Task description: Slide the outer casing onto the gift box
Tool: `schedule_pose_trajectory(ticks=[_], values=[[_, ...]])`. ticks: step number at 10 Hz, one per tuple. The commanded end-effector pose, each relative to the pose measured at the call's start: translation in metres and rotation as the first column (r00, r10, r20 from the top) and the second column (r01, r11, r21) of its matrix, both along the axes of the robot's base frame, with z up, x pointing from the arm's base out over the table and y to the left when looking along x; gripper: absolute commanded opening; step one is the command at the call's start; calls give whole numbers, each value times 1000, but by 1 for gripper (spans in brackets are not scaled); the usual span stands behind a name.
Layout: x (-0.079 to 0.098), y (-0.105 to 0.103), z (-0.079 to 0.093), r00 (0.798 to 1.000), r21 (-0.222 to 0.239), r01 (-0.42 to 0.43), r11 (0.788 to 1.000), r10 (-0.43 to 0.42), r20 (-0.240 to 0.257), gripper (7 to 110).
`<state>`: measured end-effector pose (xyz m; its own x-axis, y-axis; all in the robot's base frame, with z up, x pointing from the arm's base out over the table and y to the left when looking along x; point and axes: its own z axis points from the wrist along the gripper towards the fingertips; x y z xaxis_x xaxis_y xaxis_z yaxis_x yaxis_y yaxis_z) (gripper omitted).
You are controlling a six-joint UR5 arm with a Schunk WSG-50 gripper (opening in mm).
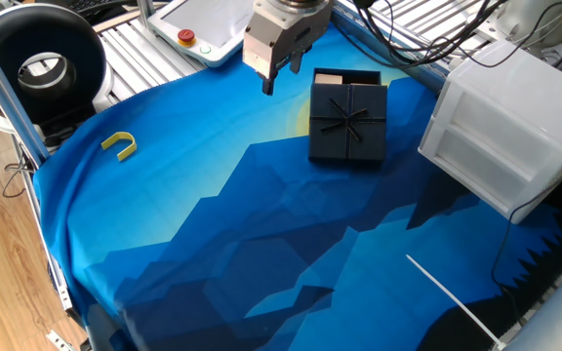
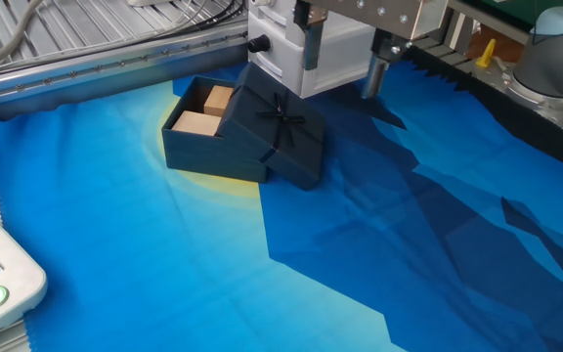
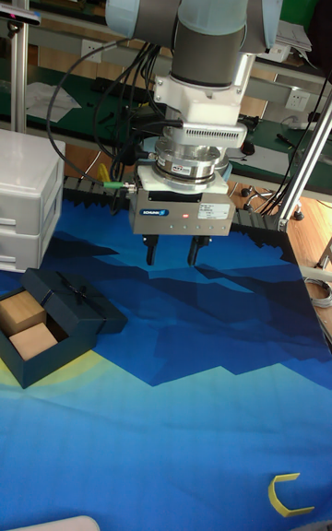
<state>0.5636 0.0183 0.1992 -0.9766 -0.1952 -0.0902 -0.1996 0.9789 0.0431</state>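
bare cloth (image 1: 261, 224) ahead, white bin (image 1: 510, 127) flanking casing (image 1: 348, 122)

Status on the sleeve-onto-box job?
Done: the outer casing already covers part of the gift box. The tan inside is still exposed at the far end. In hand: nothing; the gripper hangs above the cloth, beside the box, jaws apart. Left: push the casing fully over.

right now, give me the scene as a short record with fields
gripper: gripper above the cloth, holding nothing, fingers a small gap apart
outer casing: outer casing with ribbon bow, partway over the gift box
gift box: gift box sticks out at one end, tan inside showing
task state: casing not fully on
other items: yellow U-shaped piece, white bin
surface: blue cloth
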Motion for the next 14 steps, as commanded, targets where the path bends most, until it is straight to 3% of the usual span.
schedule_pose_trajectory(ticks=[1,7,9,11,13,14], values=[[1,0,1,1000,1,-8,1000,8,3,7],[-2,-7,-3,999,-38,-54,998,54,3,7],[-2,-8,-8,997,-43,-78,996,78,14,7],[9,-15,-5,991,-79,-119,990,123,51,7],[11,-25,-5,995,-99,-74,992,79,53,7],[9,-19,-4,998,-72,-35,997,38,46,7]])
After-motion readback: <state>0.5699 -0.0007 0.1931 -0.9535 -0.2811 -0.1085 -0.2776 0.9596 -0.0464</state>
